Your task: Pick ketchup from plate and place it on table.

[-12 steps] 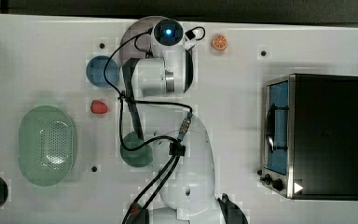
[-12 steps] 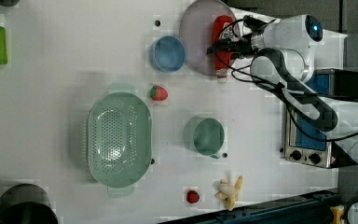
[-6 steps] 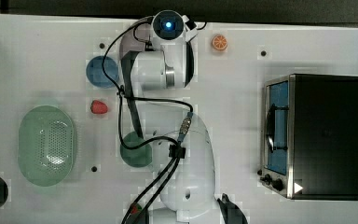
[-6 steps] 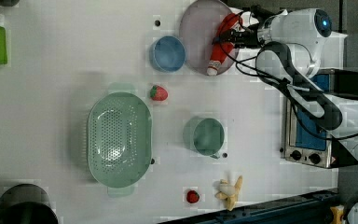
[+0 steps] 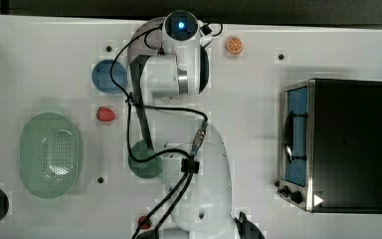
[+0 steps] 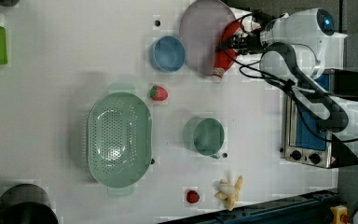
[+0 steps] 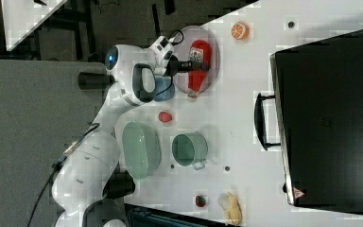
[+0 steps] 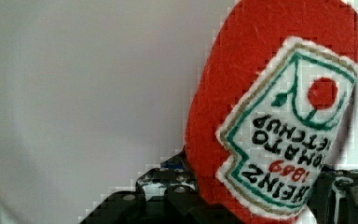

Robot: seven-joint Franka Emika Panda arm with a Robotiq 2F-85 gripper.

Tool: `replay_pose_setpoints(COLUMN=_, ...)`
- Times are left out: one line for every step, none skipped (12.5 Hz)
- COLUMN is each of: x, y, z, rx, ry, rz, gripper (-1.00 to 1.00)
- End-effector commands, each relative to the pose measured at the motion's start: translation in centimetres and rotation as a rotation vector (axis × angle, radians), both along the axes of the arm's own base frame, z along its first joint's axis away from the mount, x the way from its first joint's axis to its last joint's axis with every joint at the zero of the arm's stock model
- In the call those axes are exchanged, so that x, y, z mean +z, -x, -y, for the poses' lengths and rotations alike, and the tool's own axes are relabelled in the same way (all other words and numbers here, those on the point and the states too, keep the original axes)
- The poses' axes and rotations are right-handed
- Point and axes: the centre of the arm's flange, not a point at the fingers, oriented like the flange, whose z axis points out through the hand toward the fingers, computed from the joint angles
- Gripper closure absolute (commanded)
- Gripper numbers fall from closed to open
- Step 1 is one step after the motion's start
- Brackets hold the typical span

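My gripper (image 7: 189,65) pinches the ketchup (image 7: 197,66), which looks tilted over the plate (image 7: 182,45) near the table (image 7: 246,118) edge, cap end past the rim

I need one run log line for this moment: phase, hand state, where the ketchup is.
phase: grasp | hand: shut on ketchup | ketchup: over plate, not yet on table

Grey floor (image 7: 23,123) lies beside the bench, dark beyond.
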Motion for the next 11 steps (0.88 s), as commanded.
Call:
replay_pose_setpoints(x=15.8, y=-1.7, z=2.0, rx=-0.028, ry=-0.007, rz=0.127, gripper=-0.27)
replay_pose_setpoints(x=18.3, y=-0.9, z=2.8, rx=-0.049, ry=-0.015, rz=0.099, gripper=-0.27)
replay_pose_setpoints(x=20.6, y=0.2, z=3.7, rx=-0.073, ry=-0.025, rz=0.068, gripper=-0.27)
replay_pose_setpoints(x=22.4, y=1.3, z=4.7, rx=-0.097, ry=-0.038, rz=0.044, gripper=-0.27)
replay_pose_setpoints(x=24.0, y=2.6, z=5.8, rx=-0.116, ry=-0.040, rz=0.029, gripper=-0.27)
replay_pose_setpoints(x=25.3, y=3.8, z=7.0, rx=-0.134, ry=-0.036, rz=0.030, gripper=-0.27)
replay_pose_setpoints(x=26.5, y=5.0, z=8.1, rx=-0.151, ry=-0.030, rz=0.036, gripper=-0.27)
replay_pose_setpoints(x=27.2, y=6.2, z=9.1, rx=-0.168, ry=-0.025, rz=0.035, gripper=-0.27)
replay_pose_setpoints(x=27.6, y=7.7, z=9.8, rx=-0.183, ry=-0.022, rz=0.025, gripper=-0.27)
replay_pose_setpoints(x=27.5, y=9.2, z=10.3, rx=-0.193, ry=-0.018, rz=0.010, gripper=-0.27)
replay_pose_setpoints(x=27.1, y=10.8, z=10.6, rx=-0.202, ry=-0.014, rz=-0.009, gripper=-0.27)
